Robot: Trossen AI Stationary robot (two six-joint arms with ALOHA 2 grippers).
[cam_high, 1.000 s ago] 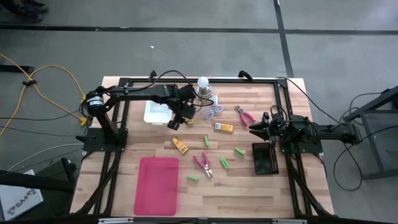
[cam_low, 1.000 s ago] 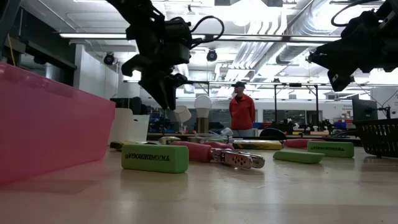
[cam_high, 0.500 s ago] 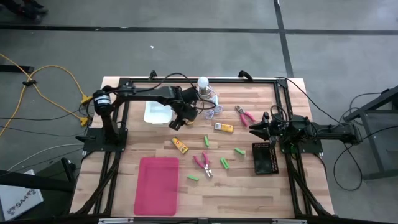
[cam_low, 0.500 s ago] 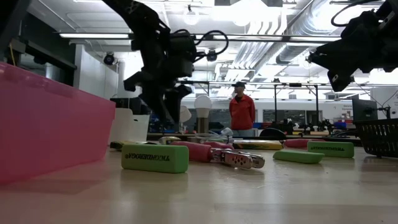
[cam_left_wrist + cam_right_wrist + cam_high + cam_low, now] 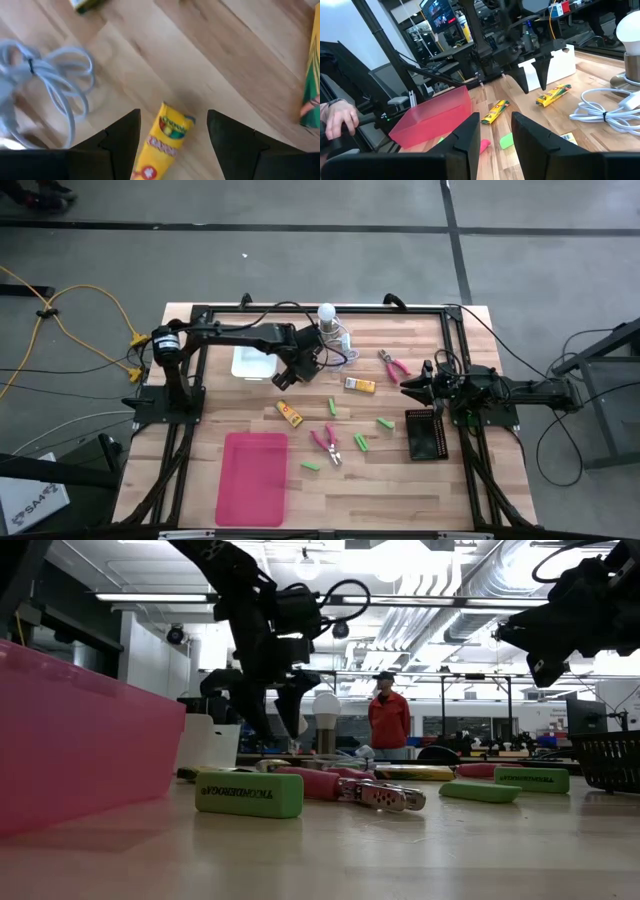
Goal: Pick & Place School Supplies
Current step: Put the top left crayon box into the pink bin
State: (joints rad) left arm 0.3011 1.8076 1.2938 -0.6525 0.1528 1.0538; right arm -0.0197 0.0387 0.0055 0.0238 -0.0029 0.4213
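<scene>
From above, the left gripper [image 5: 292, 376] hovers over the back crayon box [image 5: 298, 376], at roughly 1 o'clock from the pink bin [image 5: 253, 479]. Its wrist cam shows the open, empty fingers [image 5: 122, 137] straddling that box [image 5: 168, 137], so I'd drop straight down, staying centred. The right gripper [image 5: 414, 386] waits open by the black basket [image 5: 422, 434].

Three yellow crayon boxes are seen flat on the wood: one [image 5: 290, 414] just above the pink bin, one [image 5: 360, 385] mid-table, and one [image 5: 165, 142] framed between the left gripper's [image 5: 172, 131] spread fingers, apart from both. Four green erasers [image 5: 360, 442] are scattered flat across the centre. Two pink-handled pliers are laid flat: one [image 5: 327, 442] among the erasers, one [image 5: 394, 366] further back right.
</scene>
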